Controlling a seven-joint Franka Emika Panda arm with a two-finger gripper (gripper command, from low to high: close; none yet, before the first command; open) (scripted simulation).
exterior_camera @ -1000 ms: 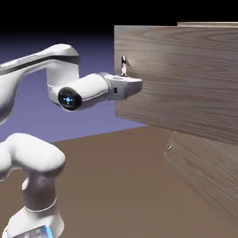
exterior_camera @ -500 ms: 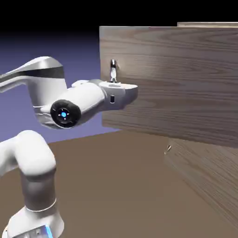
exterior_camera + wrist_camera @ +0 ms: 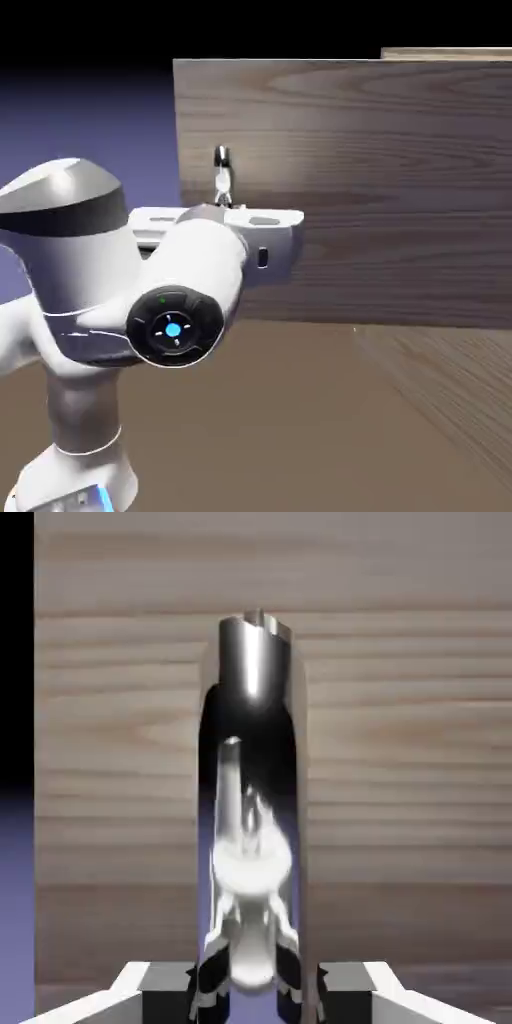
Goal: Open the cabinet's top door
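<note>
Exterior view: my arm (image 3: 150, 290) fills the lower left, reaching toward 3 o'clock. My claw (image 3: 224, 200) meets the top door (image 3: 380, 190) at its free edge, where the handle (image 3: 222, 172) stands upright, rising toward 12 o'clock from my hand. The top door stands swung out from the cabinet (image 3: 450, 390), whose lower panel lies at 4 o'clock above the brown worktop (image 3: 280, 420).

Hand view: the handle (image 3: 255, 802), a shiny metal bar, runs from 6 to 12 o'clock, its long axis across my approach. My claw (image 3: 255, 982) is pinched shut on the handle's near end, one grey fingertip (image 3: 165, 987) on either side. The top door (image 3: 400, 762) fills the background.

Judgement: the handle lies dead ahead, and the pull must follow the door's arc about its hinge, away from the cabinet.
</note>
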